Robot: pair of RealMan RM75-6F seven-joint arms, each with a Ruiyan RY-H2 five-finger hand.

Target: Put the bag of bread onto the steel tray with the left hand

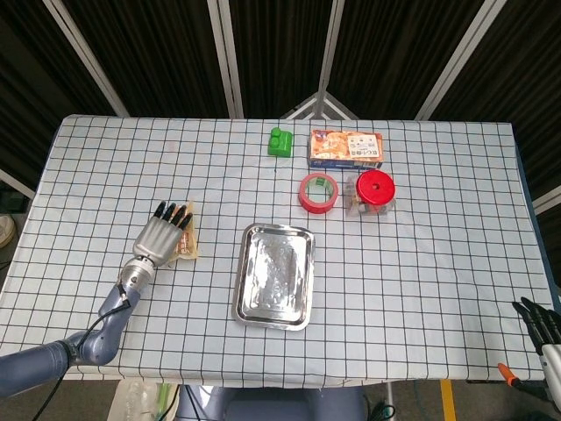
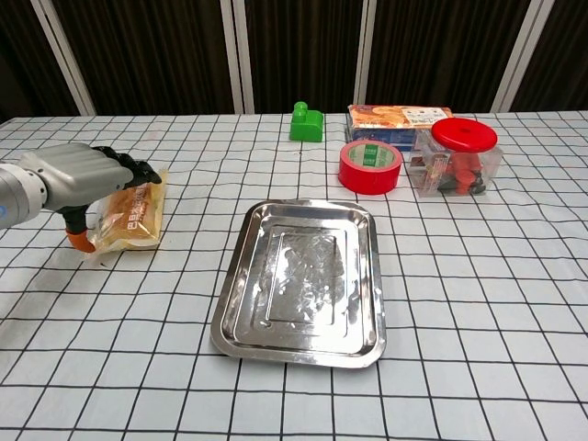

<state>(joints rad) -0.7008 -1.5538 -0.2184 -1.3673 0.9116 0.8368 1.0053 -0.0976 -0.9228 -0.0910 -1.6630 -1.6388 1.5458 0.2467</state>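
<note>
The bag of bread lies on the checked tablecloth, left of the steel tray. My left hand hovers low over the bag's left half. Its fingers are stretched forward across the bag and its thumb hangs down on the bag's left side. I cannot tell whether it touches the bag, and it grips nothing. The tray is empty. My right hand shows only at the bottom right corner of the head view, off the table, with its fingers extended and holding nothing.
At the back of the table stand a green block, a printed box, a red tape roll and a clear jar with a red lid.
</note>
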